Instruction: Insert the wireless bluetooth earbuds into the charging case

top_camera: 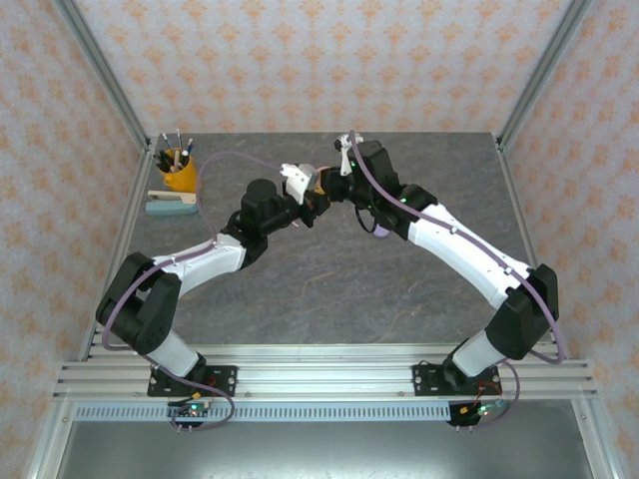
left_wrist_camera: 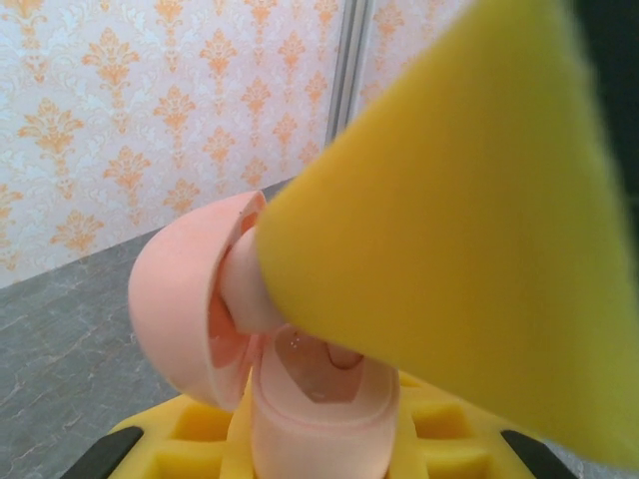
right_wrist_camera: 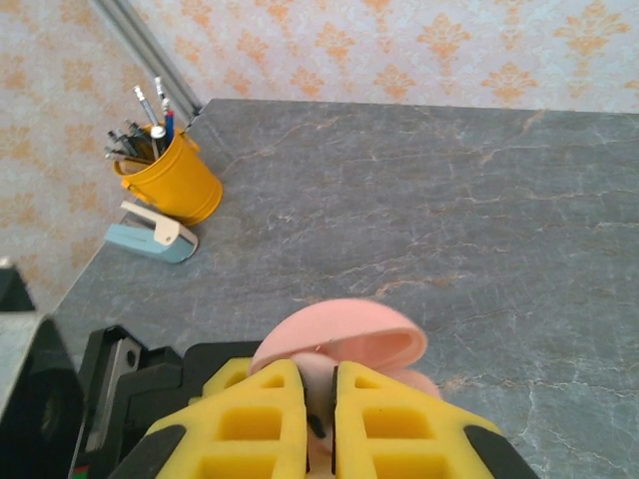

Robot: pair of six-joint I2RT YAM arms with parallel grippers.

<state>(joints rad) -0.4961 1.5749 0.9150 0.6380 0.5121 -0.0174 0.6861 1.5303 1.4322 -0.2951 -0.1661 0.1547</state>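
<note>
A pale pink charging case [left_wrist_camera: 321, 424] stands upright between the yellow fingers of my left gripper [left_wrist_camera: 321, 444], which is shut on it. Its round lid [left_wrist_camera: 172, 299] is hinged open to the left. My right gripper [right_wrist_camera: 319, 384] is shut on a pale pink earbud [right_wrist_camera: 320, 377], whose tip [left_wrist_camera: 243, 281] sits at the case's open mouth, between lid and body. One yellow right finger [left_wrist_camera: 449, 239] covers much of the left wrist view. From the right wrist the open lid [right_wrist_camera: 344, 334] shows just beyond the fingertips. In the top view both grippers [top_camera: 308, 208] [top_camera: 334, 187] meet above mid-table.
A yellow cup of pens [top_camera: 176, 175] and a light blue stapler [top_camera: 170, 204] stand at the table's far left corner; the same cup [right_wrist_camera: 180, 180] and stapler [right_wrist_camera: 150, 232] appear in the right wrist view. Grey marbled tabletop [top_camera: 339, 289] lies below, with patterned walls around.
</note>
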